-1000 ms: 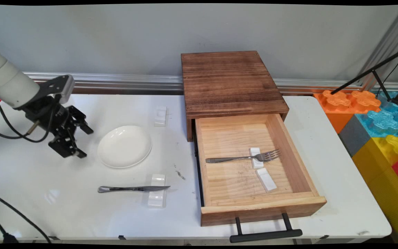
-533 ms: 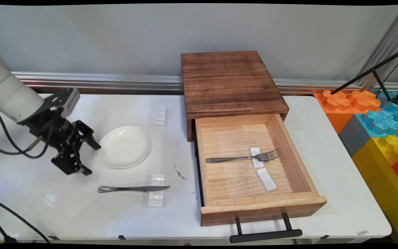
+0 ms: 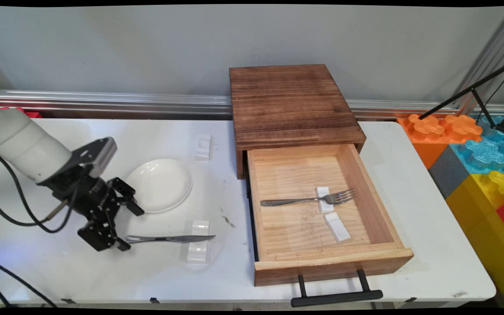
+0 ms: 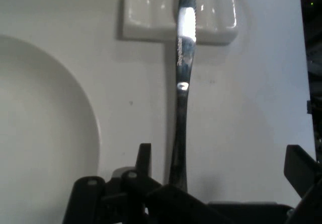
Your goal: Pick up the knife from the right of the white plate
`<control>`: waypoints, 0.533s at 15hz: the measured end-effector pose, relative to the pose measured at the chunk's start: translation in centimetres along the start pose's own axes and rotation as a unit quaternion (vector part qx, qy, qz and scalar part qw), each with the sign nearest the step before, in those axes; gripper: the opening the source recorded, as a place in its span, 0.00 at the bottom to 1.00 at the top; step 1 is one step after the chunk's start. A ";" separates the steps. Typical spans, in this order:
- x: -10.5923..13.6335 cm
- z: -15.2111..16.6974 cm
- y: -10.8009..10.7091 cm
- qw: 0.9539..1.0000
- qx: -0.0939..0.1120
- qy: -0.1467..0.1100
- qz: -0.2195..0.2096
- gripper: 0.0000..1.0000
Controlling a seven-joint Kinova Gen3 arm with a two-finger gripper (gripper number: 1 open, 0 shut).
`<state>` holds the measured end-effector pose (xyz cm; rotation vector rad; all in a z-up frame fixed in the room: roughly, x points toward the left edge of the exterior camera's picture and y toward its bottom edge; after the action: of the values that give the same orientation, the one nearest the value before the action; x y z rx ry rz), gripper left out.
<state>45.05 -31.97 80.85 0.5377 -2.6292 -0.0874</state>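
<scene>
Your gripper (image 3: 123, 229) stands wide open over the knife (image 3: 169, 239) handle, blade on a white rest (image 3: 199, 247), near-left on the white table (image 3: 103, 271). Plate (image 3: 160, 184) just beyond. Open wooden drawer (image 3: 326, 258) to the right; grey wall (image 3: 147, 43) behind.

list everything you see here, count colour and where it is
knife: 1, silver, on the table's near left, blade across a rest, handle end between the open fingers
fork: 1, silver, in the drawer, across a rest
cutlery rests: 4, white; one under the knife, one behind the plate, two in the drawer
plate: 1, white, left of the drawer box
drawer box: 1, dark brown wood, at the table's back
drawer: 1, pale wood with black handle, pulled open
table: 1, white
big blocks: several, orange, blue, yellow, grey, red, at right
gripper: 1, black, open, at the knife's handle end
</scene>
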 end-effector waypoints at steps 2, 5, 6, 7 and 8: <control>0.5 1.0 0.1 1.000 -0.001 -0.003 0.006 1.00; 1.4 2.4 0.1 1.000 0.005 -0.009 0.014 1.00; 1.6 2.8 0.0 1.000 0.006 -0.013 0.016 1.00; 1.8 3.1 0.0 1.000 0.008 -0.015 0.017 1.00; 2.0 3.4 -0.1 1.000 0.009 -0.018 0.018 1.00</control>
<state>41.93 -32.94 78.63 0.5003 -2.6759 -0.0619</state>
